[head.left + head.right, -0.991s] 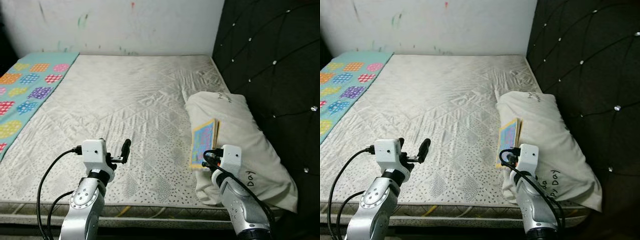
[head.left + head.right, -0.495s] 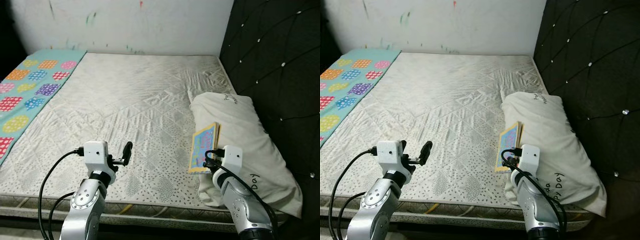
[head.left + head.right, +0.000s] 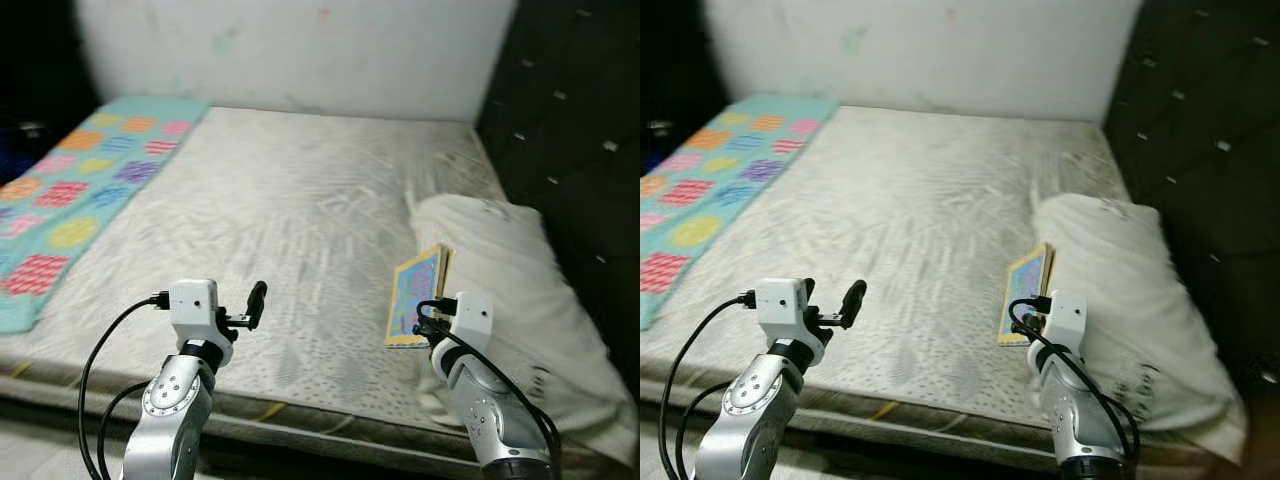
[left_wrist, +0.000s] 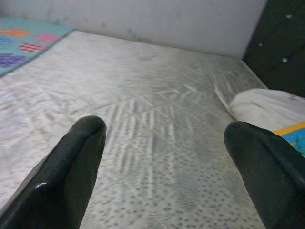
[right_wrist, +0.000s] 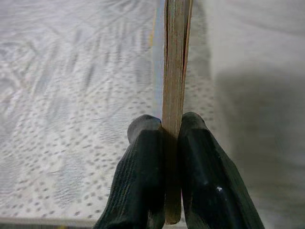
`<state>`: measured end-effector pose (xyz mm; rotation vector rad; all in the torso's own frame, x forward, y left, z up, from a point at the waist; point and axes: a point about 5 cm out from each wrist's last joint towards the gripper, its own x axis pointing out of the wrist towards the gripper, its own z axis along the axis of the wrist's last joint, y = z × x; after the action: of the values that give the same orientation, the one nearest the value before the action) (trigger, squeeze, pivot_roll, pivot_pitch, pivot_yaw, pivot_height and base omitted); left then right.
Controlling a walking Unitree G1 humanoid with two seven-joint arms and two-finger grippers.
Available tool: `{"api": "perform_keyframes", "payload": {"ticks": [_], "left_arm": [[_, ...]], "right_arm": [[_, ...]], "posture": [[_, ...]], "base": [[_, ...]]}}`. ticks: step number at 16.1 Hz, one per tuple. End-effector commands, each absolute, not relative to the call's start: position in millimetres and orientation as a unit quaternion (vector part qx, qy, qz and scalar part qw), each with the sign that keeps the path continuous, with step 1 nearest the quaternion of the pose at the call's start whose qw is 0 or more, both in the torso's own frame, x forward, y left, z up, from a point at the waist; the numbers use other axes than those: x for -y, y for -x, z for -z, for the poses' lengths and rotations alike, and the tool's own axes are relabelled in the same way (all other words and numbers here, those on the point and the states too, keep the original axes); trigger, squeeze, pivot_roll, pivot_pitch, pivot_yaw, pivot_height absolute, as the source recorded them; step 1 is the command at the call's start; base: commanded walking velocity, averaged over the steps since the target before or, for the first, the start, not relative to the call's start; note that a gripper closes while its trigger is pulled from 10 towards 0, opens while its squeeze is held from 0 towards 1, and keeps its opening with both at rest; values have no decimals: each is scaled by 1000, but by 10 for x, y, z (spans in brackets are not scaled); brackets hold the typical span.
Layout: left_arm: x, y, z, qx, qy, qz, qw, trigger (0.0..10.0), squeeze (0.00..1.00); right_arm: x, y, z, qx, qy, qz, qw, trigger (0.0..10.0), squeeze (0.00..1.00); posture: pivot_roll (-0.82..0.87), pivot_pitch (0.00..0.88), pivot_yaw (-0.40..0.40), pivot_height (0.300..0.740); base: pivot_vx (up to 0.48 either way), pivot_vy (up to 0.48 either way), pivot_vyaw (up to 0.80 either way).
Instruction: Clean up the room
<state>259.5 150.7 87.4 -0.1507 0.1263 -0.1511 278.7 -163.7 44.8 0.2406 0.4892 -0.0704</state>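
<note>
Left eye view: slightly blurred. A bare quilted mattress [image 3: 290, 200] fills the middle, with a white wall behind it and a dark tufted headboard [image 3: 570, 130] on the robot's right. A teal blanket [image 3: 80, 190] with coloured patches lies along the mattress's left edge. A white pillow [image 3: 520, 290] rests on the right side, against the headboard. The left gripper [image 3: 255, 300] is raised over the near part of the mattress, holding nothing. The right gripper [image 3: 420, 325] holds a thin book [image 3: 415, 295] with a blue cover and yellow border by its lower edge; the book stands upright, just beside the pillow's left flank.

Right eye view: same layout. The book [image 3: 1028, 295] stands on edge between mattress and pillow [image 3: 1120, 290], above the right wrist housing.

Left wrist view: the two black fingers [image 4: 71, 164] are spread wide apart, with mattress [image 4: 152, 119] visible between them. The pillow and a corner of the book [image 4: 293, 133] appear off to one side.

Right wrist view: both fingers [image 5: 143, 167] are pressed against the book [image 5: 174, 71], pinching it edge-on; the pages show as a narrow tan strip. Mattress lies to one side of it, pillow to the other.
</note>
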Motion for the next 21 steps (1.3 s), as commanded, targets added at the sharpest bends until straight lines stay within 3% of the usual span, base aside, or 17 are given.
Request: {"api": "perform_keyframes", "payload": {"ticks": [1,12,19,21], "left_arm": [[-1526,-2607,-906,-58,72,75,993,10000,0],[-1519,-2627,-911,-54,76,75,993,10000,0],[-1486,-2603,-962,-35,90,99,990,10000,0],[-1487,-2590,-963,-34,95,104,990,10000,0]], "right_arm": [[1637,-2854,-576,-212,-113,34,970,10000,0],[1636,-2867,-607,-202,-104,25,973,10000,0],[1586,-2859,-620,-198,-80,7,977,10000,0],[1586,-2852,-618,-198,-79,6,977,10000,0]], "posture": [[-111,0,12,740],[-116,0,11,740],[-119,0,13,740],[-119,0,12,740]], "base": [[0,337,0],[0,460,0],[0,0,0],[0,0,-772]]}}
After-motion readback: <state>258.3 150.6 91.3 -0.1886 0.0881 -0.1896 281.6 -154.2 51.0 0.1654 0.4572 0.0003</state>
